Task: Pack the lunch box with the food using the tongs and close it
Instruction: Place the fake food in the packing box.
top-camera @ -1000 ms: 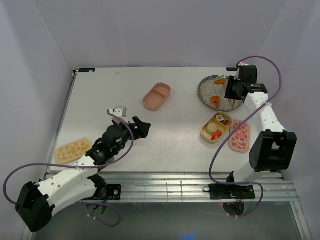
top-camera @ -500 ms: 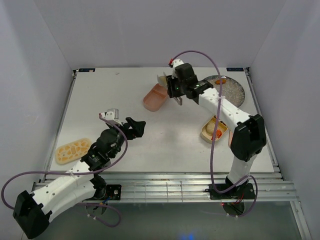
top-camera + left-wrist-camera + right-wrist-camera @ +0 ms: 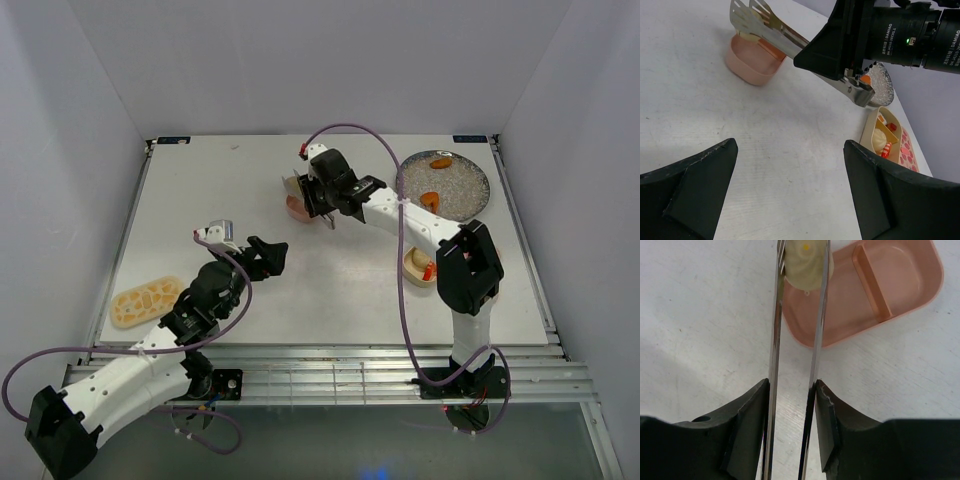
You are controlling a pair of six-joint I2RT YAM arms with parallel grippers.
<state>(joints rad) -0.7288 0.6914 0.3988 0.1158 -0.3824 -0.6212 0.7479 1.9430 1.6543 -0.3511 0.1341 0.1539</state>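
Note:
My right gripper (image 3: 792,385) is shut on the silvery tongs (image 3: 819,315). A cream bun (image 3: 805,265) is pinched between the tongs' tips, over the larger compartment of the pink lunch box tray (image 3: 875,300). From above, that gripper (image 3: 322,197) reaches left over the pink tray (image 3: 298,210). The tan tray (image 3: 879,117) holds several food pieces, and the pink lid (image 3: 907,150) lies beside it. My left gripper (image 3: 790,145) hangs open over bare table, short of the pink tray (image 3: 752,62) and the tongs (image 3: 775,35).
A grey speckled plate (image 3: 455,190) at the back right carries two orange-topped pieces (image 3: 440,162). The tan lid (image 3: 147,302) lies at the near left. The right arm stretches across the table's middle and partly covers the tan tray (image 3: 417,268).
The right arm swung left from the plate to the pink tray, carrying the tongs with the cream bun. The left arm drew back slightly.

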